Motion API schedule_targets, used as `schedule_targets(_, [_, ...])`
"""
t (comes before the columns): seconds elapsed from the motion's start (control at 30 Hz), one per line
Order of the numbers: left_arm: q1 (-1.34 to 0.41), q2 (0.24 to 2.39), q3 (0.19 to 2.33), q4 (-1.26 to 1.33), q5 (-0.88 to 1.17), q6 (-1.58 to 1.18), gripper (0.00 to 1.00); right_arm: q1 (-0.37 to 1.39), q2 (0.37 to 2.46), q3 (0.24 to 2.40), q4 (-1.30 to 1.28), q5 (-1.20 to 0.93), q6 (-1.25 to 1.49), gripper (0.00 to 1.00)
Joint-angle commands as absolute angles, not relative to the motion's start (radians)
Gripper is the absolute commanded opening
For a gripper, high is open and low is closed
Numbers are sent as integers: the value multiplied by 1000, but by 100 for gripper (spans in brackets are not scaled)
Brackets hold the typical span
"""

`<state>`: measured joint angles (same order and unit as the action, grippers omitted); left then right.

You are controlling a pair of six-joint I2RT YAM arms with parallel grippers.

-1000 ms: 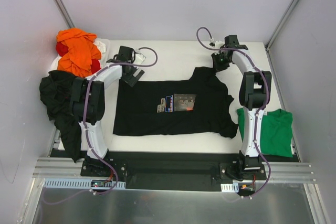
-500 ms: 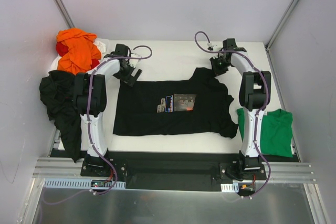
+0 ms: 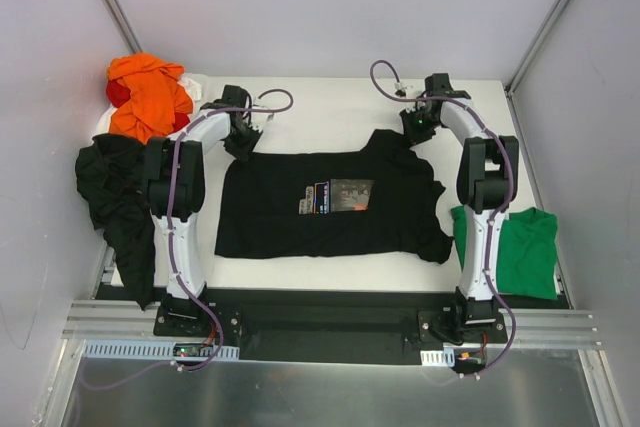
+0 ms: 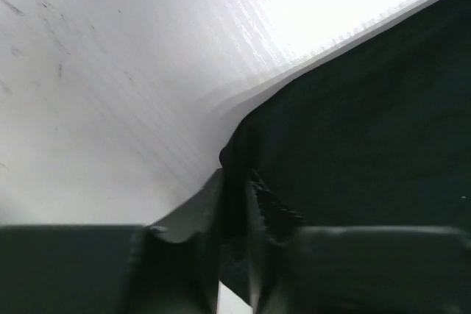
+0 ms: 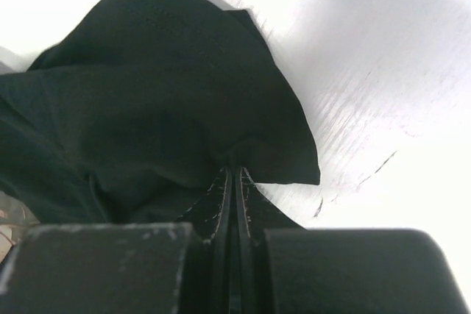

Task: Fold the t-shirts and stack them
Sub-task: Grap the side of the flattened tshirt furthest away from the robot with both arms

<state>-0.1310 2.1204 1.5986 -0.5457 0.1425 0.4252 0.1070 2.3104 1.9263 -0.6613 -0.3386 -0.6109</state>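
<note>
A white table (image 3: pixel 330 107) sits between pale grey walls (image 3: pixel 330 7), with an aluminium rail (image 3: pixel 110 325) along its near edge. The printed black t-shirt (image 3: pixel 385 222) lies spread flat at the centre. An orange t-shirt (image 3: pixel 148 97) is heaped over a red t-shirt (image 3: pixel 118 94) at 10 o'clock, and a plain black t-shirt (image 3: pixel 105 182) hangs off the edge at 9. A green t-shirt (image 3: pixel 525 252) lies at 4. From above, both grippers' tips are too small to read. The wrist views show more: the left gripper (image 4: pixel 235 182) pinches the printed shirt's edge at 11 o'clock, with scuffed tabletop beyond. The right gripper (image 5: pixel 234 176) is clamped tight on a bunched fold of the same shirt at 1 o'clock.
</note>
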Motion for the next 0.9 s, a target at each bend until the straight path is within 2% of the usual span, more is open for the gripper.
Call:
schedule_targets(0.0, [-129, 2132, 1577, -589, 138, 431, 2, 114, 2218, 1904, -673, -357, -634, 1])
schedule_targets(0.03, [-129, 2129, 1577, -591, 130, 431, 0, 114, 2214, 1901, -673, -354, -635, 1])
schedule_targets(0.5, [-130, 2034, 1575, -601, 64, 442, 0, 129, 2057, 1830, -698, -304, -669, 1])
schedule_targets(0.87, [-149, 1928, 1506, -606, 41, 443, 1, 147, 1896, 1674, -712, -282, -713, 1])
